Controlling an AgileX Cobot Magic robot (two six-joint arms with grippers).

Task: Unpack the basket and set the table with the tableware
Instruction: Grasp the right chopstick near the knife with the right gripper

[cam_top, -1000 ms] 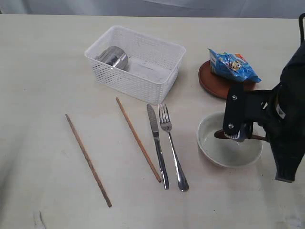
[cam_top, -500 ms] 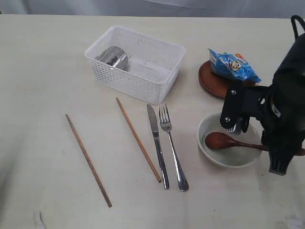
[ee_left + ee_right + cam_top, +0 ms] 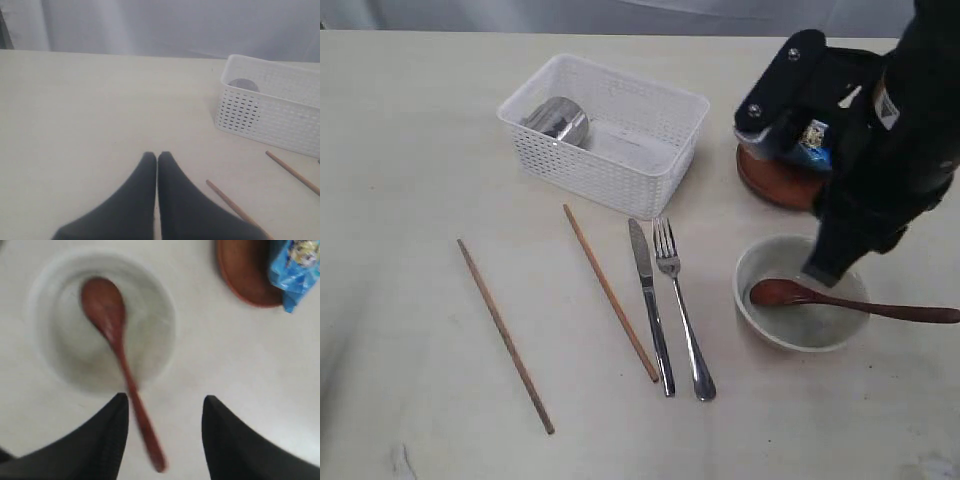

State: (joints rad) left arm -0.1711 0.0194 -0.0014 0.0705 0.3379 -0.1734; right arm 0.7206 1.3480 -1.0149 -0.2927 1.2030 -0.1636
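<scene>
The white basket [image 3: 605,130] stands at the back of the table [image 3: 420,150] with the steel cup [image 3: 558,120] lying inside it. Two chopsticks [image 3: 505,335] [image 3: 610,292], the knife [image 3: 650,305] and the fork [image 3: 682,310] lie in front of it. The dark wooden spoon [image 3: 850,303] rests in the cream bowl [image 3: 760,325], its handle sticking out over the right rim. My right gripper [image 3: 165,400] hangs open high above the spoon [image 3: 115,335], holding nothing. My left gripper [image 3: 157,156] is shut and empty above bare table, left of the basket [image 3: 270,110].
The brown plate [image 3: 770,178] sits behind the bowl with a blue snack packet [image 3: 812,140] on it, both partly hidden by my right arm [image 3: 880,130]. In the left wrist view a chopstick [image 3: 235,205] lies close to the fingers.
My right gripper was shut on the spoon in the bowl; it has opened and let go. The arm has risen and swung toward the back, leaving the spoon resting in the bowl.
</scene>
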